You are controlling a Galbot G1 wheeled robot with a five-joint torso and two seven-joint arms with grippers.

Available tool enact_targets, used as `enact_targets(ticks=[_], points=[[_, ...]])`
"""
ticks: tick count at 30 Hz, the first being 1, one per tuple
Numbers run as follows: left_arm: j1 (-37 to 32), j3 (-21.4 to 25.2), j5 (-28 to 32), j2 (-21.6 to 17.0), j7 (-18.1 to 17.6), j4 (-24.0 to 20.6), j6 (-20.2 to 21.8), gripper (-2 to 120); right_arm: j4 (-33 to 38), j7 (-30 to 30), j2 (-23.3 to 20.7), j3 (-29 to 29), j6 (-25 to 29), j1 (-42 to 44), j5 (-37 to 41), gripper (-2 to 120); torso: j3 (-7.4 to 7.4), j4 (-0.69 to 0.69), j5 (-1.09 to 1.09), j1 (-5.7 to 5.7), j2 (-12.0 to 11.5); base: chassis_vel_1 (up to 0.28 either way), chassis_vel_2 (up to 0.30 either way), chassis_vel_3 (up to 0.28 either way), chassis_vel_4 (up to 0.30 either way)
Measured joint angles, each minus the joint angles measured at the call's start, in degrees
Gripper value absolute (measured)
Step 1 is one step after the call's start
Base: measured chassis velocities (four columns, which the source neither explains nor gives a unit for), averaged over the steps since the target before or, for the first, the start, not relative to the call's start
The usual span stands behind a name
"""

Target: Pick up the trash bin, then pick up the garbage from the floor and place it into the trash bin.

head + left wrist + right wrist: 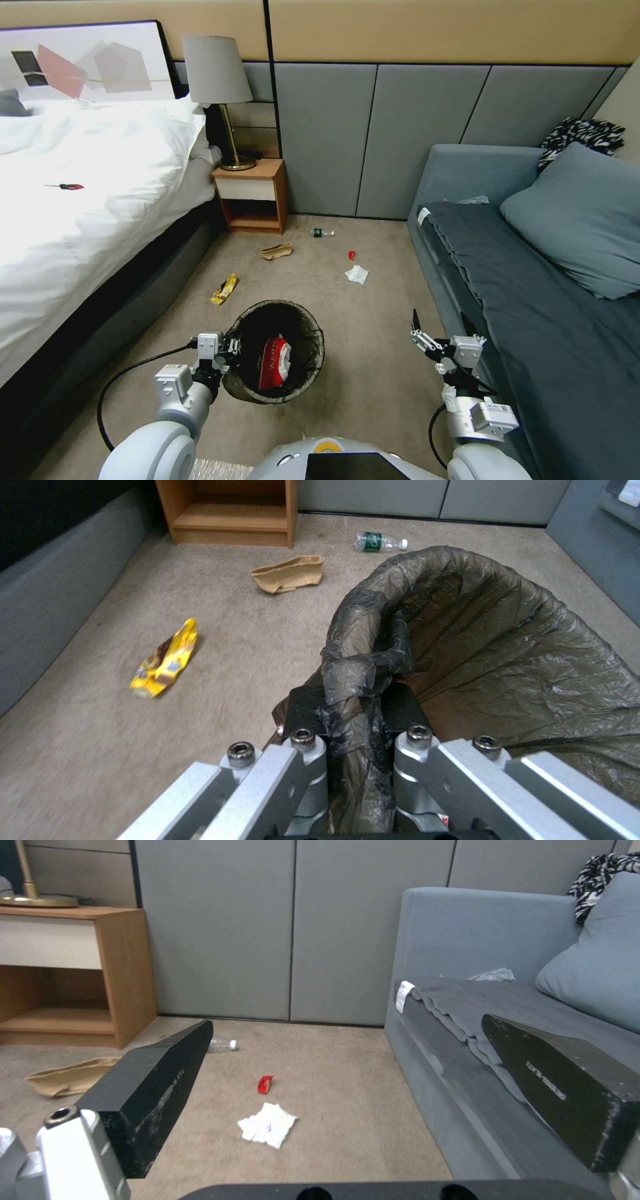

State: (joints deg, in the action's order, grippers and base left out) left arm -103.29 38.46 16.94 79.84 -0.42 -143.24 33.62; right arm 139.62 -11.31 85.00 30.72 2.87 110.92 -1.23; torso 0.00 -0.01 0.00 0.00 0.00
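The trash bin [308,331], lined with a dark bag, is right in front of me with a red-and-white wrapper [273,363] inside. My left gripper [225,347] is shut on its near-left rim; in the left wrist view my left gripper [357,715] pinches the bunched liner of the trash bin [507,645]. Garbage lies on the carpet beyond: a yellow wrapper [224,289], a brown cardboard piece [277,251], a small bottle [322,233], a red scrap [351,255] and white paper [357,274]. My right gripper [437,330] hangs open by the sofa, holding nothing.
A white bed [80,200] with a red-handled screwdriver [65,187] runs along the left. A wooden nightstand [252,197] with a lamp [217,73] stands at the wall. The grey sofa [533,300] borders the right. Open carpet lies between them.
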Motion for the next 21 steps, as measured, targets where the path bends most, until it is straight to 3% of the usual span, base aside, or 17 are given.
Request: enact_targets(ticks=[21], points=[[-0.3, -0.2, 0.1, 0.1, 0.1, 0.0, 0.1, 6, -0.2, 0.0, 0.1, -0.4, 0.2, -0.1, -0.1, 100, 0.00, 0.01, 0.00, 0.00, 0.0, -0.173, 0.177, 0.171, -0.181]])
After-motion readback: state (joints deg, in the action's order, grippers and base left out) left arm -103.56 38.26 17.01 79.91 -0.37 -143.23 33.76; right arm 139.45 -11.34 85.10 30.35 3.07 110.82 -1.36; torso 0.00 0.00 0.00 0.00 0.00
